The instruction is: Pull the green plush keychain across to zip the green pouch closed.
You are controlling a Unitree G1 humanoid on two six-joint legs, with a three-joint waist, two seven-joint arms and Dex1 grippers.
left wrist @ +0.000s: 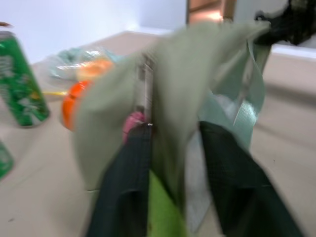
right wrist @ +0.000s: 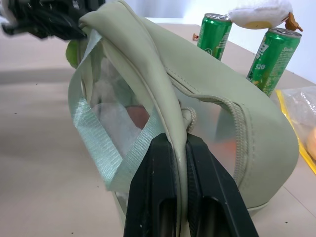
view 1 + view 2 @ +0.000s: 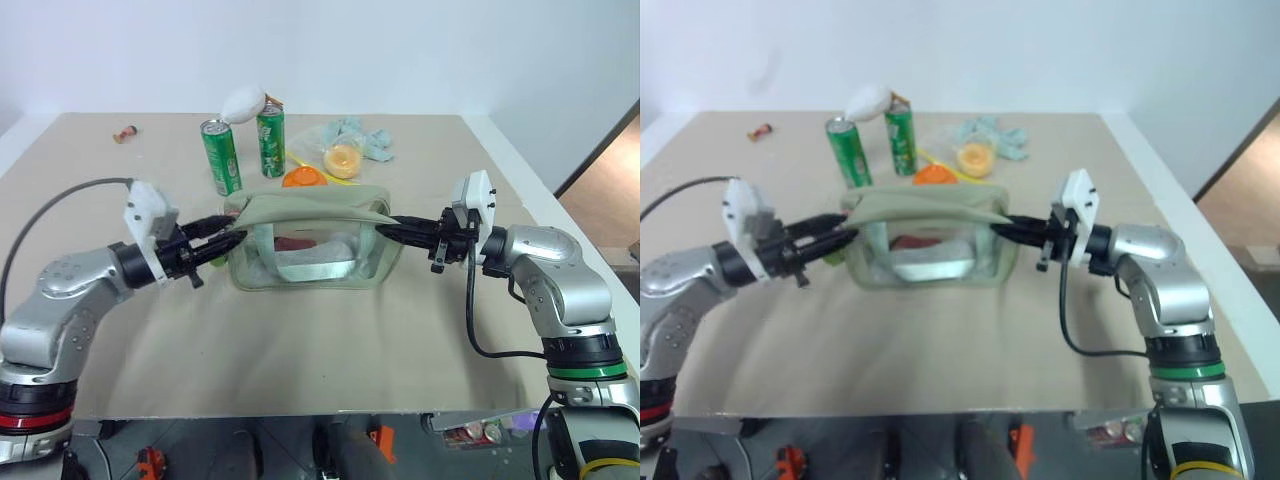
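Two grippers flank the pouch [image 3: 310, 240]: the right gripper [image 2: 183, 148] is clamped on its end fabric, while the left gripper [image 1: 173, 163] stands part-open at the opposite end, keychain [image 1: 160, 210] between its fingers. The pouch's long axis, and judging by that the zip line too, runs from one gripper to the other, so the left is nearer the keychain.

can [image 2: 274, 59]: white digits, maybe "520" | other can [image 2: 214, 35]: lettering unreadable

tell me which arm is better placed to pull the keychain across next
Left. The left gripper is at the pouch end where the green plush keychain sits, lying between its fingers. The right gripper is shut on the pouch's opposite end, so it looks suited to bracing.
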